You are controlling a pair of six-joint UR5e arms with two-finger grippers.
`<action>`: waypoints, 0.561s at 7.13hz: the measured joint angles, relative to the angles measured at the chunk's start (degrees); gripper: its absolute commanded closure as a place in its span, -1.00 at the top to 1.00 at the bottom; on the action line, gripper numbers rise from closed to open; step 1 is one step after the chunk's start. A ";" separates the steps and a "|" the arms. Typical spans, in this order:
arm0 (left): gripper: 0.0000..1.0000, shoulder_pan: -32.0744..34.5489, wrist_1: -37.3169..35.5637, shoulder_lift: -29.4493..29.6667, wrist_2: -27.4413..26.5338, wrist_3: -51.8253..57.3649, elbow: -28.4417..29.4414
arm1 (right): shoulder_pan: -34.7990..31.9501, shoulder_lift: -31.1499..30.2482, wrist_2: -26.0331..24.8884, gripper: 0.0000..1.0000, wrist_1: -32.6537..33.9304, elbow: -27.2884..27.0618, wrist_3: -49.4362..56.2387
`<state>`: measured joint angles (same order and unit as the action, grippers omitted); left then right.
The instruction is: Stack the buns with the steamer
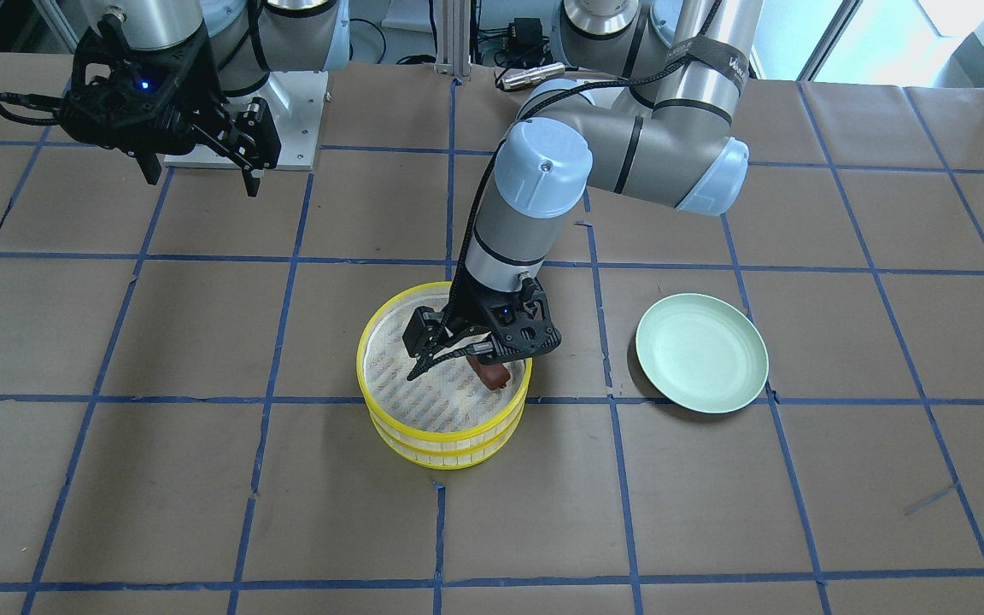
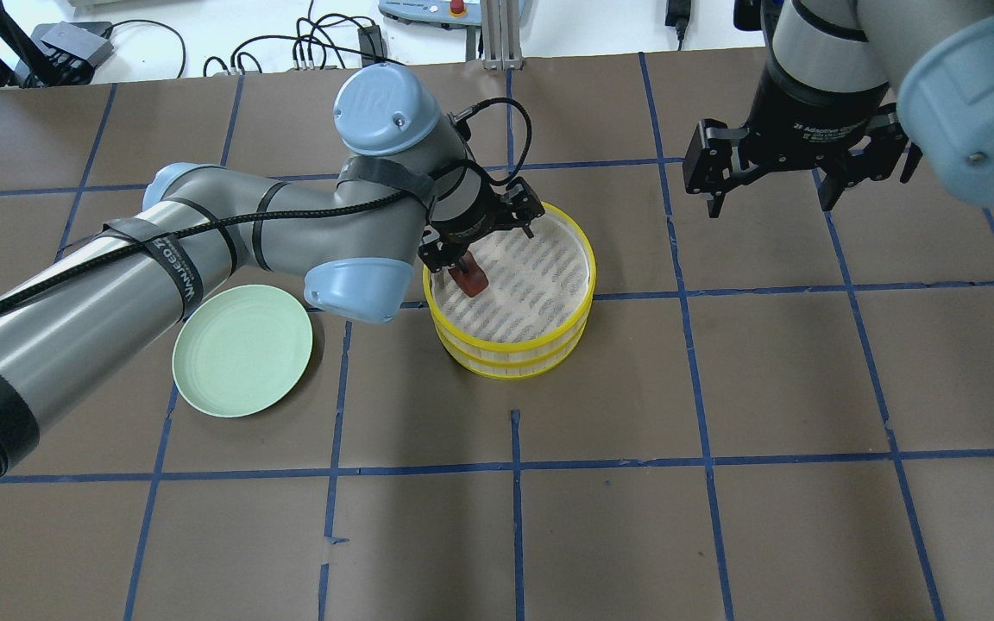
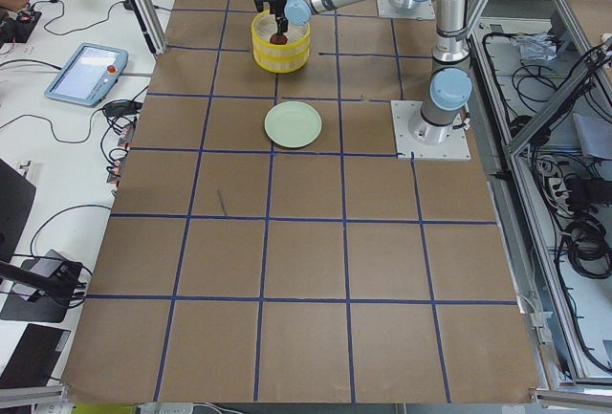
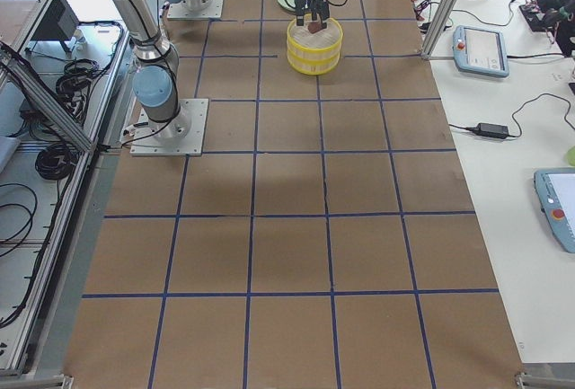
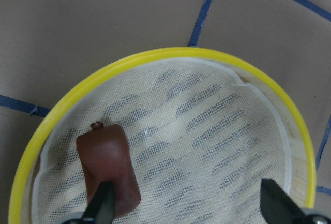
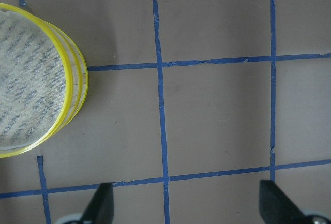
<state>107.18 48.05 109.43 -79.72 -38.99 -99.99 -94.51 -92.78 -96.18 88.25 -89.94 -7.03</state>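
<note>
My left gripper (image 5: pixel 187 207) hung just above the top basket (image 5: pixel 155 57) of the steamer (image 2: pixel 510 354). Its jaws were spread wide and gripped nothing. The brown bun (image 5: pixel 107 166) lay on the white liner (image 5: pixel 207 131) of that basket, just inside the yellow rim, on the side toward the plate (image 2: pixel 242 349). One of my fingertips (image 5: pixel 103 202) stood right at the bun's edge, but I could not tell whether it touched. The other fingertip was far across the liner, well apart from the bun. The bun lay flat with a small dark nub at one end.

The steamer's two baskets sat one on top of the other, rims lined up, near the middle of the table (image 2: pixel 721 517). The pale green plate lay flat on the table on my left side, near the steamer but apart from it, and partly under my left forearm in the overhead view.

My right gripper (image 2: pixel 770 207) hung above the table on my right, well apart from the steamer. Its jaws were wide open with nothing between them. Its wrist camera looked down on brown paper crossed with blue tape, with the steamer's yellow edge at one side.
</note>
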 measured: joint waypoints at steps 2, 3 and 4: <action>1.00 -0.73 0.98 -1.75 -1.54 7.39 0.16 | 0.09 -0.05 0.16 1.00 -0.69 0.07 0.21; 1.00 -1.93 3.48 -3.21 -4.36 14.19 0.23 | 0.11 -0.13 0.15 1.00 -0.97 0.09 0.27; 1.00 -3.92 6.89 -5.11 -7.06 20.68 0.27 | 0.11 -0.17 0.14 1.00 -1.01 0.13 0.32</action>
<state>103.26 54.94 104.32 -86.78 -18.30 -99.71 -94.40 -92.95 -96.03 87.24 -89.80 -6.72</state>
